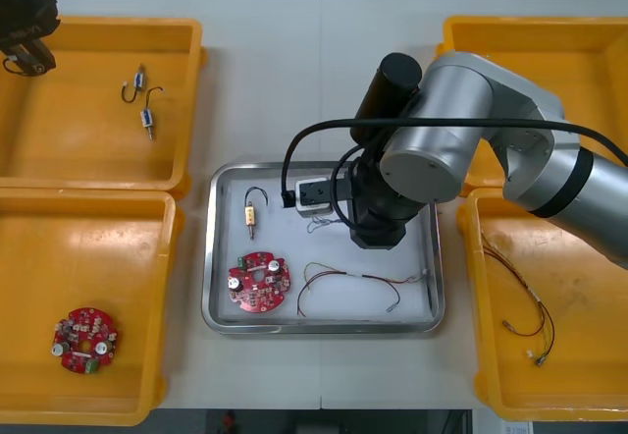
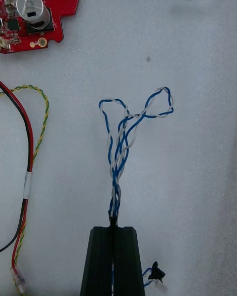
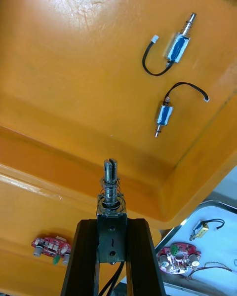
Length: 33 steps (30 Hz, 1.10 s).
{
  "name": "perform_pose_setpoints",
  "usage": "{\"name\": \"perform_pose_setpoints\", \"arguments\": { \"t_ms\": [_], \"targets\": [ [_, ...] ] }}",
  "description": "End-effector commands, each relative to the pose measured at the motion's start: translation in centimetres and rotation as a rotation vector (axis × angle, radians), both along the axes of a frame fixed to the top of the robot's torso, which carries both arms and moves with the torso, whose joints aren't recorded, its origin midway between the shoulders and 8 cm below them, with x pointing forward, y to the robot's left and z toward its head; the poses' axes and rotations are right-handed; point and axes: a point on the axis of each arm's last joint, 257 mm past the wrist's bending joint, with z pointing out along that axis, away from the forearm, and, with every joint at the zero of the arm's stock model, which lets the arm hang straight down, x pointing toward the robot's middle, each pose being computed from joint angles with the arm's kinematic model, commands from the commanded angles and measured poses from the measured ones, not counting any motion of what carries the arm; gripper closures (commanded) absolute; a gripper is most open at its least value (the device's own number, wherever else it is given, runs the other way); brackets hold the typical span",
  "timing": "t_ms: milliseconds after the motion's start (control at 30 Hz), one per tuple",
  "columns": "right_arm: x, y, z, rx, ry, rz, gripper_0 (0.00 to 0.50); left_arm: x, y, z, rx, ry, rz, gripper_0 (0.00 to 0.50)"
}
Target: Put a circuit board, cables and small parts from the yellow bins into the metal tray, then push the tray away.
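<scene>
Pinching the blue-and-white cable point(image 2: 123, 143), right gripper point(image 2: 113, 227) sits over the metal tray point(image 1: 209, 257), fingers narrow. At far left, left gripper point(image 3: 112, 222) clamps a small metal part point(image 3: 110, 187) above the yellow bin point(image 3: 74, 79).

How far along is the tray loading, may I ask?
Done: circuit board, red and yellow cable and a small metal part lie in the metal tray. In hand: right hand holds the blue and white cable over it; left hand grips a second part above a yellow bin. Left: place both, push tray away.
</scene>
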Motion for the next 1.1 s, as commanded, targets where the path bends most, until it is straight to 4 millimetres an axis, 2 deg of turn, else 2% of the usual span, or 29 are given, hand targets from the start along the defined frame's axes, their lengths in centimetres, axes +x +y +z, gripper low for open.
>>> {"name": "perform_pose_setpoints", "arguments": {
  "t_ms": [33, 133, 267, 333, 367, 433, 467, 500, 533, 567, 800, 1000, 1100],
  "targets": [
    [0.3, 1.2, -1.0, 0.016, 0.001, -0.024, 0.500, 0.2, 0.9, 4.9, 0.022, -0.088, -0.043, 0.500],
    [1.5, 1.0, -1.4, 0.017, -0.012, -0.045, 0.500, 0.3, 1.0, 4.9, 0.023, -0.090, -0.042, 0.500],
    [1.8, 0.8, -1.9, 0.016, -0.005, -0.056, 0.495, 0.3, 1.0, 4.9, 0.024, -0.089, -0.042, 0.500],
    [1.7, 0.8, -1.9, 0.016, -0.001, -0.056, 0.448, 0.3, 1.0, 4.9, 0.023, -0.089, -0.042, 0.500],
    [1.6, 0.8, -2.0, 0.018, 0.003, -0.057, 0.387, 0.3, 0.9, 4.8, 0.025, -0.087, -0.043, 0.500],
    [1.6, 0.9, -1.9, 0.021, 0.004, -0.055, 0.204, 0.3, 1.1, 4.9, 0.026, -0.088, -0.039, 0.500],
    [1.6, 0.8, -1.9, 0.021, 0.006, -0.056, 0.161, 0.2, 1.1, 4.8, 0.026, -0.086, -0.037, 0.500],
    [1.6, 0.8, -1.9, 0.024, 0.007, -0.061, 0.072, 0.3, 1.0, 4.8, 0.026, -0.087, -0.041, 0.500],
    [1.6, 0.6, -1.8, 0.024, 0.009, -0.066, 0.019, 0.3, 1.0, 4.9, 0.025, -0.088, -0.041, 0.500],
    [1.6, 0.6, -1.8, 0.024, 0.009, -0.065, 0.002, 0.3, 1.0, 4.8, 0.026, -0.089, -0.041, 0.500],
    [1.5, 0.2, 0.5, 0.037, -0.019, -0.056, 0.000, 0.2, 1.0, 4.7, 0.025, -0.084, -0.041, 0.500],
    [1.0, -1.0, 4.4, 0.043, -0.030, -0.082, 0.000, 0.2, 1.0, 4.6, 0.022, -0.082, -0.042, 0.500],
    [0.9, -2.2, 6.4, 0.059, -0.022, -0.112, 0.000, 0.2, 0.1, 4.0, 0.009, -0.070, -0.053, 0.500]
  ]
}}
